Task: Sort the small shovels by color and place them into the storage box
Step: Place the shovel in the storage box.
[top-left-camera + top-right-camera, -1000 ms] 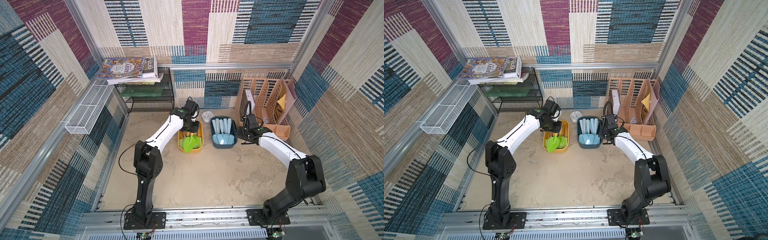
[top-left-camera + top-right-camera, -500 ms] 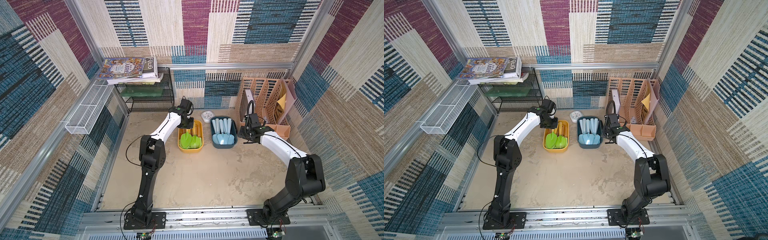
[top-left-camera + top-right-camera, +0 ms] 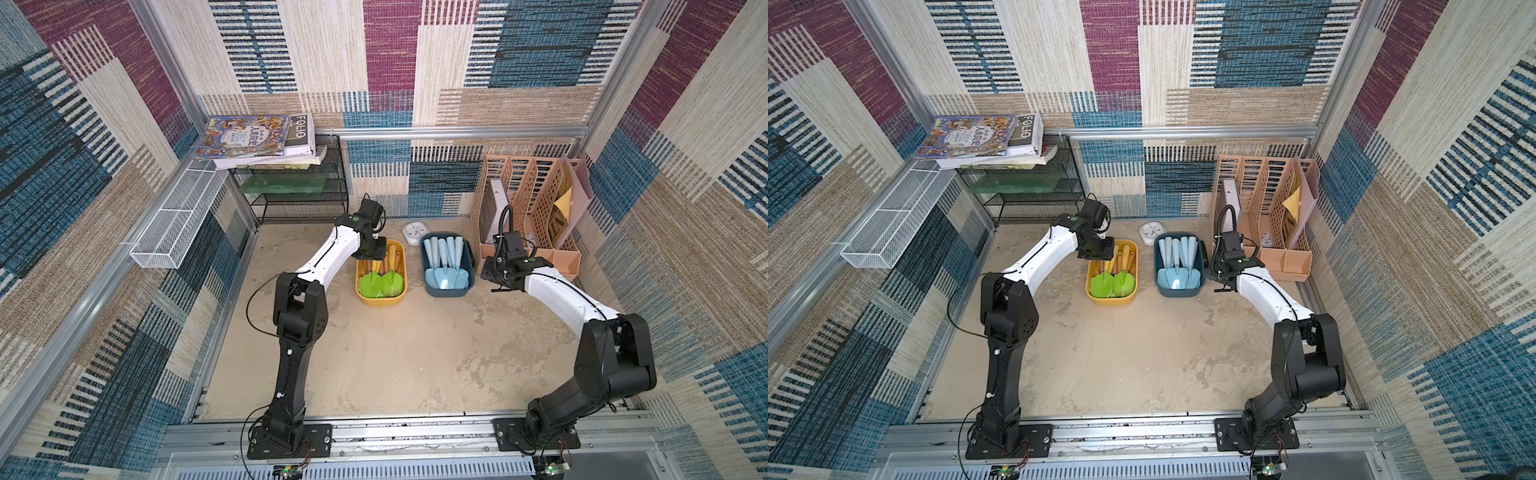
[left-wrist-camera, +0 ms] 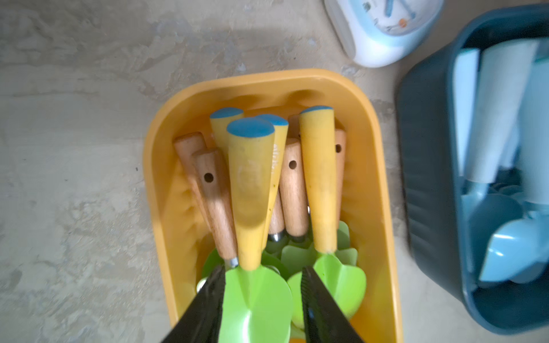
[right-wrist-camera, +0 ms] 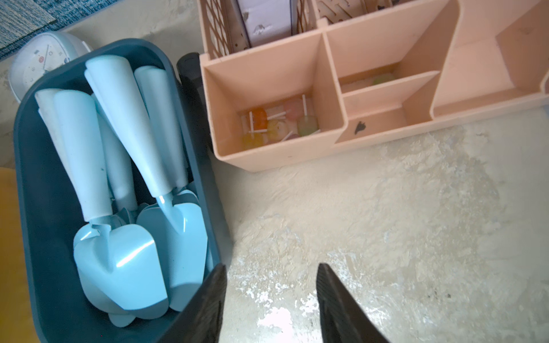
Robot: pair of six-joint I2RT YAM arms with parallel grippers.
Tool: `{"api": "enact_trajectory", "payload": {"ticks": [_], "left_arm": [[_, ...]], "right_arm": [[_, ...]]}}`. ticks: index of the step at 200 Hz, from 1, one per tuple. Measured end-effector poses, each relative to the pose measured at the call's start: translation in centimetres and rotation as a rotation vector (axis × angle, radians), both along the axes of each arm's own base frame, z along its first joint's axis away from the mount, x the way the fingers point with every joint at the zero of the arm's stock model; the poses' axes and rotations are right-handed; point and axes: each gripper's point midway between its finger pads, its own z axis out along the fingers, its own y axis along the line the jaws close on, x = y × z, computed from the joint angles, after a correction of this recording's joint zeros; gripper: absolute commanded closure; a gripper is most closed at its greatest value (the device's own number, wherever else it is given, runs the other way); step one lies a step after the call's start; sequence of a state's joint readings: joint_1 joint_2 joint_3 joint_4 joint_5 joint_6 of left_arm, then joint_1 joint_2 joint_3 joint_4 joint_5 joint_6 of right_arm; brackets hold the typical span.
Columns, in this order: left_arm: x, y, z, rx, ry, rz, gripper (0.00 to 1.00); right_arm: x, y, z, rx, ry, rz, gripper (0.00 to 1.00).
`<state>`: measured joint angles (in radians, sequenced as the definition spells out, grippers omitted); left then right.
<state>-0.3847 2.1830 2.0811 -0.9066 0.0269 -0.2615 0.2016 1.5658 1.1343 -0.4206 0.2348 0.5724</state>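
Shovels all seem to be in boxes. The green shovels lie in the yellow box. The blue shovels lie in the blue box just beside it. You can see no shovel on the bare table.

Your left claw hangs low over the yellow box. Its two fingers stand a little apart, one on each side of a green blade with a yellow handle. They do not look like they are pinching it, and that shovel rests on the pile.

Your right claw is partly open and holds nothing. It hangs over the table just beside the blue box.

I think this is the drop-off step for a green shovel, and the sorting looks close to done. For the next move, lift your left claw straight up. Go slowly, so the fingers do not catch the blade or bump the handles. Then check the table for any shovel you missed.
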Motion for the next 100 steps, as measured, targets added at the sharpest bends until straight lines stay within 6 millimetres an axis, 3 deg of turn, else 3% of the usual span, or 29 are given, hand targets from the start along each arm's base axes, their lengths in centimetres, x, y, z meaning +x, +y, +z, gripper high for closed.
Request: {"api": "enact_trajectory", "payload": {"ticks": [26, 46, 72, 87, 97, 100], "left_arm": [[-1.8, 0.7, 3.4, -0.032, -0.070, 0.009, 0.57], [-4.7, 2.6, 5.3, -0.042, -0.157, 0.039, 0.56], [-8.6, 6.4, 5.6, -0.001, -0.286, 0.107, 0.36], [-10.0, 8.8, 4.8, 0.051, -0.338, 0.154, 0.31], [-10.8, 10.6, 4.1, 0.102, -0.358, 0.182, 0.28], [-11.0, 11.1, 4.0, 0.116, -0.365, 0.192, 0.27]], "right_arm": [[-1.1, -1.5, -0.2, -0.034, 0.003, -0.023, 0.47], [-2.2, -3.6, -0.4, -0.074, 0.006, -0.058, 0.46], [-4.4, -6.5, -1.0, -0.134, -0.001, -0.113, 0.41], [-5.7, -7.8, -1.3, -0.171, -0.023, -0.141, 0.29], [-6.3, -8.4, -1.4, -0.192, -0.045, -0.152, 0.17], [-6.5, -8.6, -1.4, -0.200, -0.057, -0.155, 0.08]]}}
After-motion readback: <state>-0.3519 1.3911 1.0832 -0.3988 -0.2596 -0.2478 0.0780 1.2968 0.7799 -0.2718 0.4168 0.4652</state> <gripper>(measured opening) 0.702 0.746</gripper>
